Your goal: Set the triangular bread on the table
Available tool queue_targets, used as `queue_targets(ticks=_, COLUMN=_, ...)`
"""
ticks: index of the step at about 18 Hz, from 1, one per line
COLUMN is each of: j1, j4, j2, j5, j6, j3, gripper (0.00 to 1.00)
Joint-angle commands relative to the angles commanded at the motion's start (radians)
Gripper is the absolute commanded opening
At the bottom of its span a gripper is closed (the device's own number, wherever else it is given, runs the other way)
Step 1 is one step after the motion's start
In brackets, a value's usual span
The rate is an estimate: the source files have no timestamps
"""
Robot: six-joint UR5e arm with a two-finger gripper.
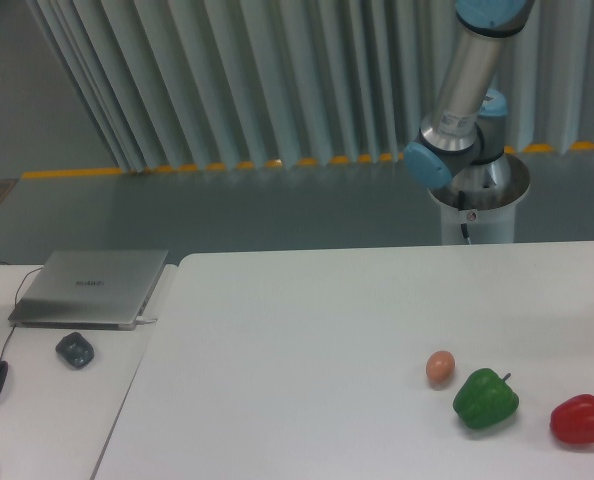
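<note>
Bread not yet placed on the table (307, 330).
Only 1 egg (440, 367), 1 green pepper (485, 399) and 1 red pepper (580, 420) are seen there; the bread and the hand are out of view, so nothing can be told of the grip.

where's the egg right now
The egg sits on the white table, toward the camera view's lower right, just left of the green pepper, not touching it.

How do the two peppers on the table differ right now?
The green pepper is green and sits next to the egg; the red pepper is red and lies nearer the right edge, slightly closer to the camera. The green one looks a bit bigger. Both have dark stems pointing up-right.
</note>
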Motion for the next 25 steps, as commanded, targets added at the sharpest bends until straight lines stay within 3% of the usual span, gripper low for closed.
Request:
queue_targets(ticks=6, j1=0.009, j4=0.048, j2=-0.034, j5=0.002, j6=0.000, j3=-0.015, gripper=1.00)
queue_targets(ticks=15, j1=0.006, j4=0.055, j2=-0.048, j5=0.000, j6=-0.002, j3=-0.015, gripper=1.00)
queue_targets(ticks=17, j1=0.005, j4=0.055, j2=-0.049, j5=0.000, j6=-0.002, j3=-0.015, gripper=0.94)
queue_targets(ticks=18, j1=0.003, j4=0.055, j2=-0.052, j5=0.000, j6=0.000, j3=-0.015, gripper=0.91)
queue_targets(ticks=20, j1=0.003, j4=0.055, j2=-0.052, j5=0.002, j6=0.005, j3=-0.015, gripper=0.68)
queue_targets(ticks=25, j1=0.000, j4=0.054, j2=-0.049, j5=0.002, j6=0.012, j3=-0.006, gripper=0.23)
